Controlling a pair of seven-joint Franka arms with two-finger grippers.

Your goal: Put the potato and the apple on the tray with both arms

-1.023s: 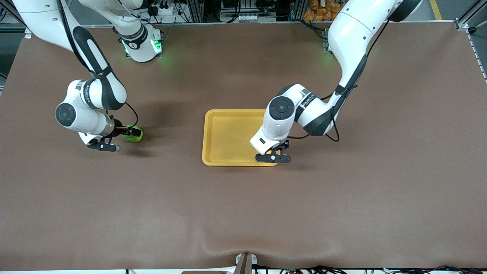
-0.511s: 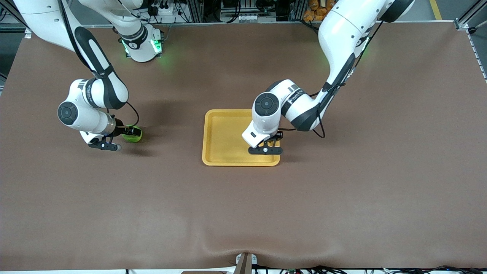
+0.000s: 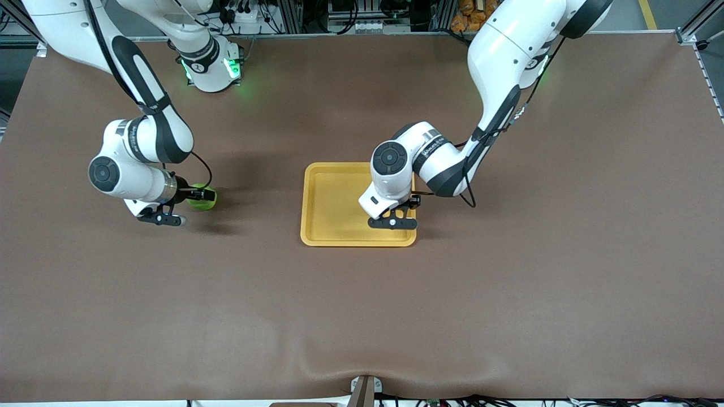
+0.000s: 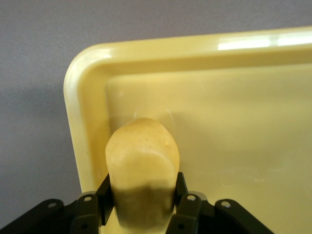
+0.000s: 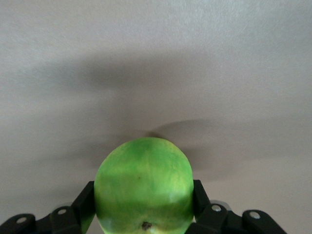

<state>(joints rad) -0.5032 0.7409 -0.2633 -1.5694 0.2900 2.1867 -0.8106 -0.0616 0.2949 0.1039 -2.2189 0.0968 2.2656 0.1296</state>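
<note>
Tray (image 3: 334, 203), shallow rectangular yellow-orange plastic with rounded corners and raised rim, lies flat near the middle of the brown table (image 3: 509, 294), well in from every edge. Left gripper (image 3: 397, 216) hangs over the tray's corner that is nearest the front camera and toward the left arm's end of the table. Its fingers are clamped on the small oblong yellow-orange potato (image 4: 142, 170), one finger on each side. In the left wrist view the potato sits just inside the tray's rounded corner (image 4: 85, 63); whether it touches the tray floor cannot be told. In the front view the potato is mostly hidden under the left arm's wrist.

Right gripper (image 3: 199, 195) is toward the right arm's end of the table, well apart from the tray. It grips the small round bright-green apple (image 3: 201, 197) between both fingers (image 5: 84, 204). Brownish stem dimple shows on the apple in the right wrist view (image 5: 145, 225). Apple is above bare table, with a shadow on the cloth beside it. Neither fruit rests free on the tray.
</note>
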